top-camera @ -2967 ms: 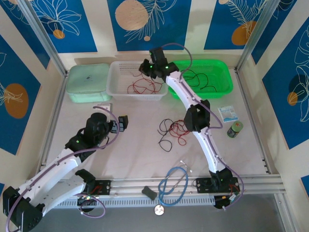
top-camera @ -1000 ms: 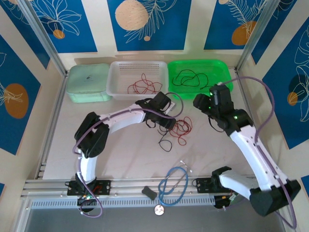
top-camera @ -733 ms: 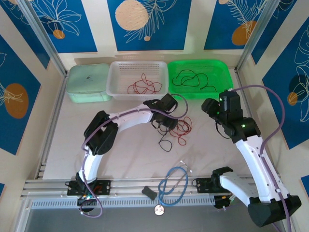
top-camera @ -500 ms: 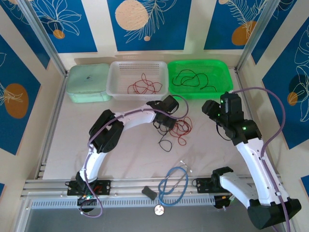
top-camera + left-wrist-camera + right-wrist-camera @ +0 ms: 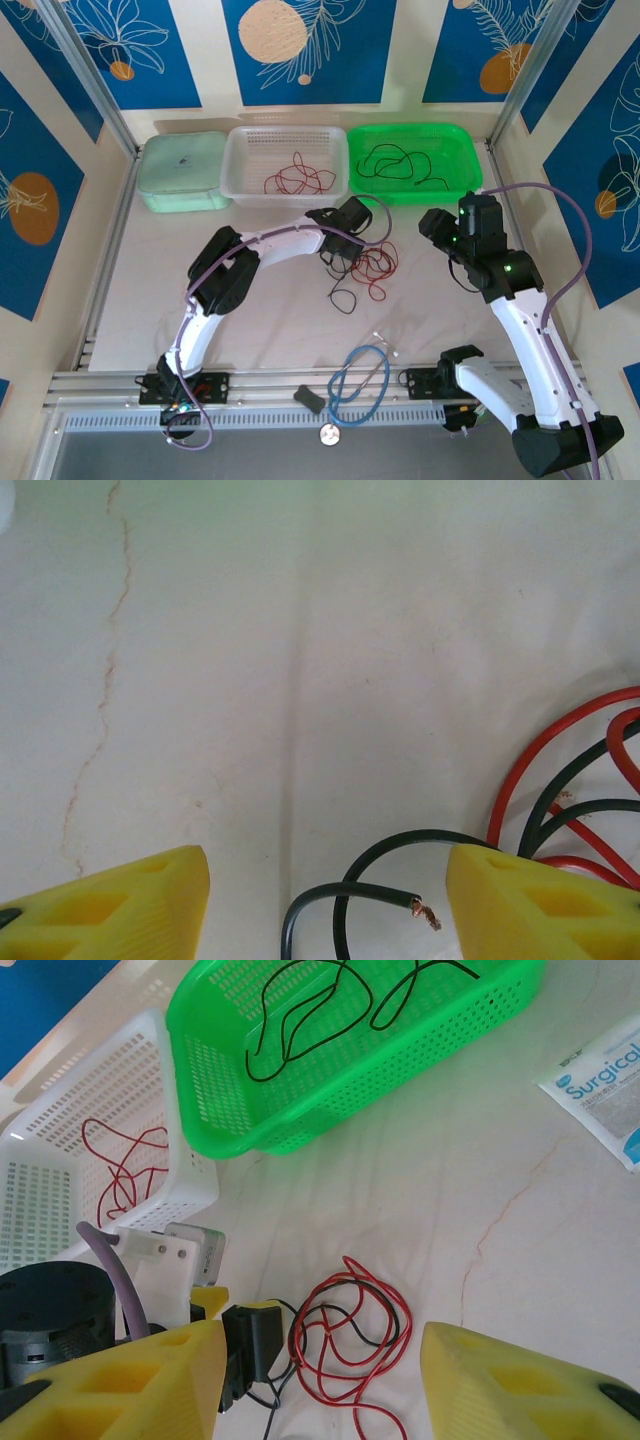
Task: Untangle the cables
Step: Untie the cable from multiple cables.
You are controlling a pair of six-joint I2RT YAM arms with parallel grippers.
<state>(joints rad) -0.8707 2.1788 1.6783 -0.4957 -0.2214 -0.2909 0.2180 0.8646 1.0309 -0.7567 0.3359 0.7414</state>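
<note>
Bright, even light falls from overhead on the pale cream tabletop (image 5: pixel 130 290), with no hard glare. The white robot arms (image 5: pixel 270 240) throw only faint, soft-edged shadows. The top view is sharp throughout, though its grey metal corner posts (image 5: pixel 90 75) lean outward toward the frame edges. The translucent green plastic basket (image 5: pixel 380 1050) tints the table beside it green. The yellow plastic fingertips (image 5: pixel 110 905) of the left gripper (image 5: pixel 325 905) blur close to the lens, as do the right gripper (image 5: pixel 320 1380) ones. The thin red and black cables (image 5: pixel 575 810) look crisp.
</note>
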